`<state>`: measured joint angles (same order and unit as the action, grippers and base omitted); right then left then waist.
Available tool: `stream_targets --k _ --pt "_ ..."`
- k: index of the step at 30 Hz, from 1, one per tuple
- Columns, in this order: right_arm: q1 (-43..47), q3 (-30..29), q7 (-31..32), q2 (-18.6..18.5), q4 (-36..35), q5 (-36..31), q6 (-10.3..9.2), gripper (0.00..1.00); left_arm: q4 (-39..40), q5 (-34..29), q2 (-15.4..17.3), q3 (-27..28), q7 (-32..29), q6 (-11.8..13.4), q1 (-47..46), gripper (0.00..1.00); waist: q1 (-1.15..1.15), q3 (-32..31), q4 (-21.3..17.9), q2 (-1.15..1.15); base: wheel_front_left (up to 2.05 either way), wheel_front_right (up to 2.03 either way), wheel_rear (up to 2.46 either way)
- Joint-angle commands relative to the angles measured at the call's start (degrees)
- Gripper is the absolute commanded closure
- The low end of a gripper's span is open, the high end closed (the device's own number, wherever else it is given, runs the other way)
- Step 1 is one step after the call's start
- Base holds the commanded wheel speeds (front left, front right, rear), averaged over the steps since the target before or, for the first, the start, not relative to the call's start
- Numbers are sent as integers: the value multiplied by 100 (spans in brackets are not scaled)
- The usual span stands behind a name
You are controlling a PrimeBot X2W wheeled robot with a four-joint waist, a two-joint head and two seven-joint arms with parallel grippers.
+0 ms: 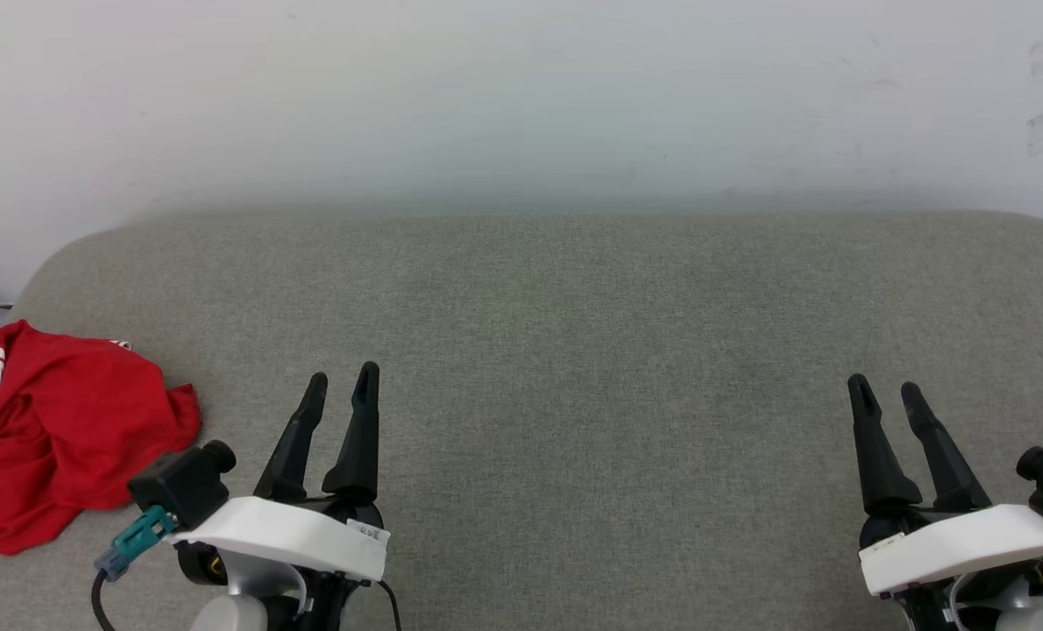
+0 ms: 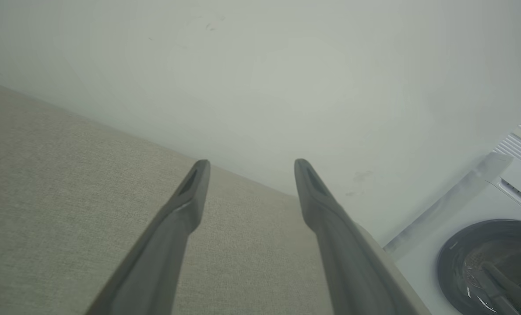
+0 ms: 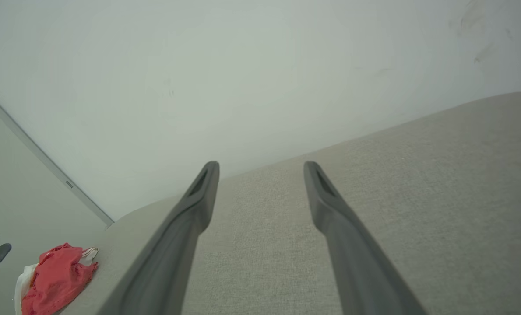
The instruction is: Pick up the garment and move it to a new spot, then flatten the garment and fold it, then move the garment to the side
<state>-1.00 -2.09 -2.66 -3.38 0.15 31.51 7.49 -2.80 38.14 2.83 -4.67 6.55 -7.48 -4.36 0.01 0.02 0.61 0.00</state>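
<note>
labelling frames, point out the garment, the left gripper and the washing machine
garment (image 1: 74, 429), head view, middle of the crumpled red cloth
left gripper (image 1: 344, 374), head view, midway between its fingertips
washing machine (image 2: 475, 258), left wrist view, its dark round door

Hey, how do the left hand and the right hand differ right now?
The left hand sits near the crumpled red garment; the right hand sits far from it. The left hand's fingers lean rightward, the right hand's leftward. Both are open and empty.

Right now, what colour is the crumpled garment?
The garment is red with some white, clearest in head view.
</note>
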Motion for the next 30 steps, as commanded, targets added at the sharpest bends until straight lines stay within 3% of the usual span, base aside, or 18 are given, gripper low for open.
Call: stream_targets --k 1,17,30 --pt "15 -38 28 3 -120 -269 0 0 104 -308 42 -38 67 29 -84 0 0 -2 6 0 0 0 0" --pt "237 -223 187 47 -430 -1530 0 0 -23 -1486 210 -216 309 282 -51 0 0 -11 49 0 0 0 0" --pt "329 -264 227 52 -572 -1999 0 0 -115 -2084 230 -310 475 370 -32 0 -1 -14 84 0 0 0 0"
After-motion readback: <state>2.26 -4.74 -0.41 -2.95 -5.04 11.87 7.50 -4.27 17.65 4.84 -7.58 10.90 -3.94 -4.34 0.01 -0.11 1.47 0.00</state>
